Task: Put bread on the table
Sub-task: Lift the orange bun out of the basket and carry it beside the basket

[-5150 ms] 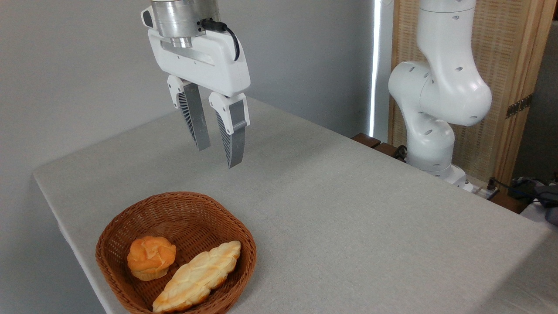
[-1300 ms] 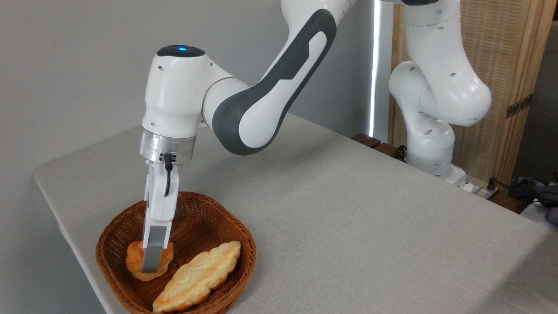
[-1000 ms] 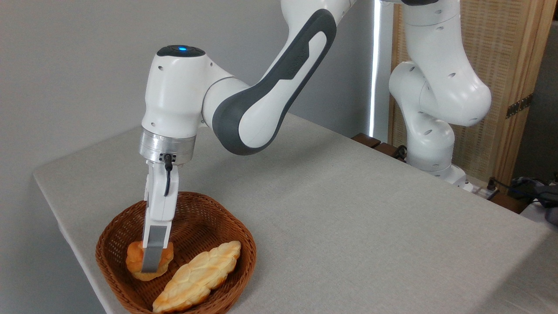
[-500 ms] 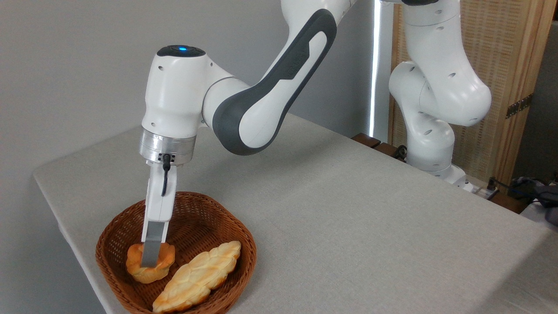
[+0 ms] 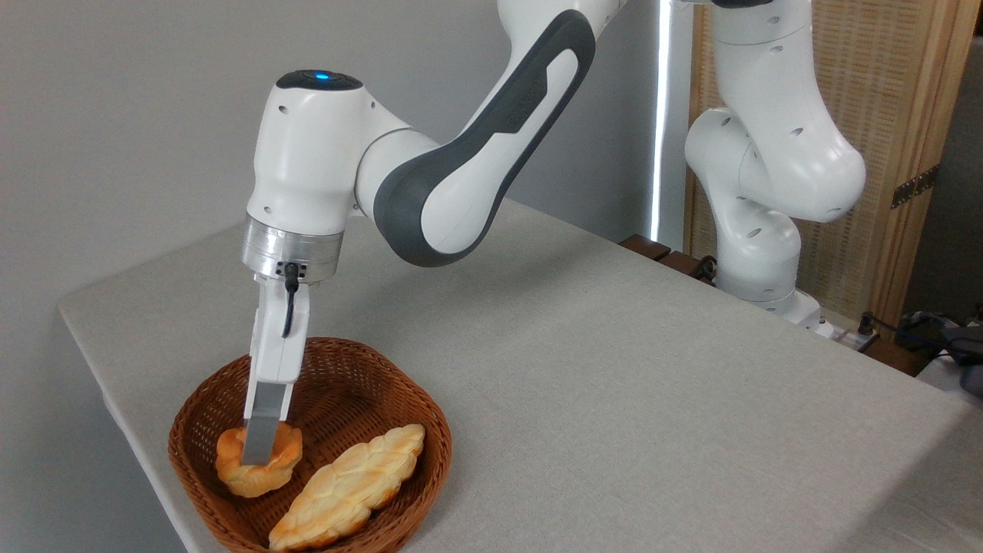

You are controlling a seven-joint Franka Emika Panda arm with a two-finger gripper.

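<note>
The bread [image 5: 230, 468], a small round orange-golden bun, hangs a little above the floor of the brown wicker basket [image 5: 361, 376] at the table's front left. My gripper [image 5: 257, 453] points down at a slant into the basket and is shut on the bun; the near grey finger [image 5: 263, 432] covers the bun's middle and hides the far finger. The table [image 5: 614, 399] has a light grey cloth surface stretching right and back from the basket.
A longer pale braided loaf [image 5: 349, 488] lies in the basket just right of the bun. The arm's white base [image 5: 768, 230] stands at the table's back right edge. A wooden screen [image 5: 898, 115] is behind it.
My gripper came down from above the table into the basket and closed on the bun. In the last half second it has risen slightly and shifted left, lifting the bun with it.
</note>
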